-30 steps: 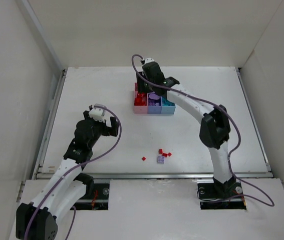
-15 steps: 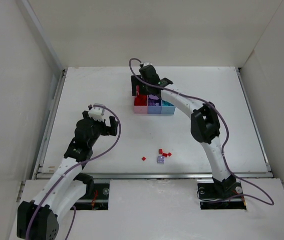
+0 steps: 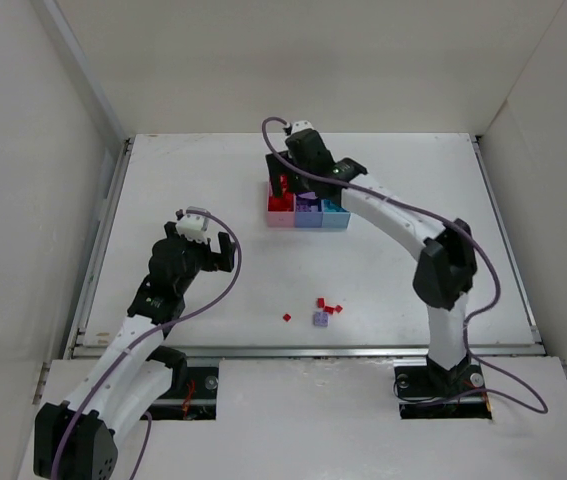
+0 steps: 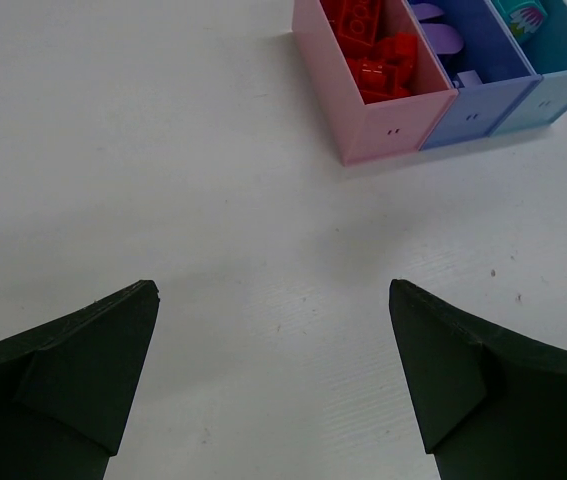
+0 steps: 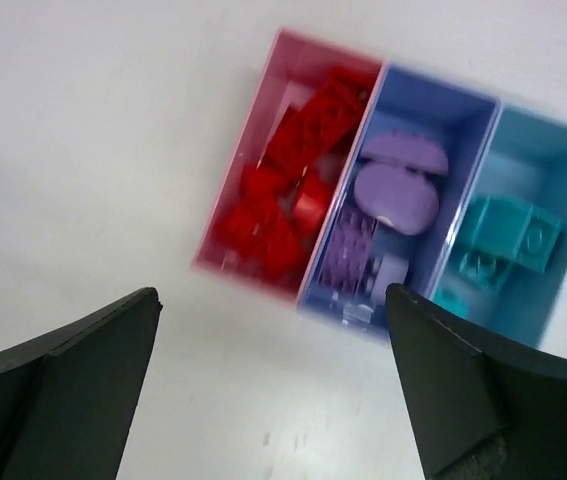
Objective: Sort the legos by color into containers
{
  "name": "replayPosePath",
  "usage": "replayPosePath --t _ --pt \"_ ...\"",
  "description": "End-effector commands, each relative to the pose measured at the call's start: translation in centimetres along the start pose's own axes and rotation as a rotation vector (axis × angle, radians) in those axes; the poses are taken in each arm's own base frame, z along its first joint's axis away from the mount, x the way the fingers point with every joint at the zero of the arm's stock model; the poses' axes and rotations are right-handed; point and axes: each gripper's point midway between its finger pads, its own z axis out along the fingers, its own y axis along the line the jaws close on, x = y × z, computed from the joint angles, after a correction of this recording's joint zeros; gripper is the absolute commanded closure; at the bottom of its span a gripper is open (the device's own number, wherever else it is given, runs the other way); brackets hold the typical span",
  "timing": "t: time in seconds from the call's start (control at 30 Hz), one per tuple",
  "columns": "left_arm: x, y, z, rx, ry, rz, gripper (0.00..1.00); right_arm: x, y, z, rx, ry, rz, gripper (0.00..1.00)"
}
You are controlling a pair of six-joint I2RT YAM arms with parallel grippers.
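My right hand [image 5: 270, 291] is spread wide with nothing between its fingers. It hangs above the containers [image 3: 308, 212], which stand at about 12 o'clock from the middle of the counter [image 3: 413, 260]. Through the wrist camera I look down into the three joined bins. The pink bin [image 5: 246, 150] holds a heap of red legos [image 5: 283, 205]. The purple-blue bin [image 5: 463, 125], at its 3 o'clock, holds lilac legos [image 5: 395, 195]. The light blue bin [image 5: 523, 160], next along, holds teal legos [image 5: 508, 240].

My left hand [image 4: 271, 285] is spread too and holds nothing. It is over bare counter, well apart from the row, and the bins lie at about 1 o'clock from it in its own camera.

Toward the near edge, at about 6 o'clock from the containers, a small cluster of loose red pieces [image 3: 327, 306] lies on the counter. A loose lilac piece [image 3: 320, 319] sits just beside it at 7 o'clock. A single red piece [image 3: 286, 317] lies near the lilac one, at its 9 o'clock. Neither hand touches any of these.
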Motion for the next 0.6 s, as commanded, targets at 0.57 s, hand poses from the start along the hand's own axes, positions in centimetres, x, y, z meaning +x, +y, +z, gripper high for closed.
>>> replayPosePath --t 0.57 --pt "-2.7 -0.9 -0.8 0.047 -0.106 -0.001 0.01 26.6 0.8 -9.7 0.054 0.491 0.094 0.23"
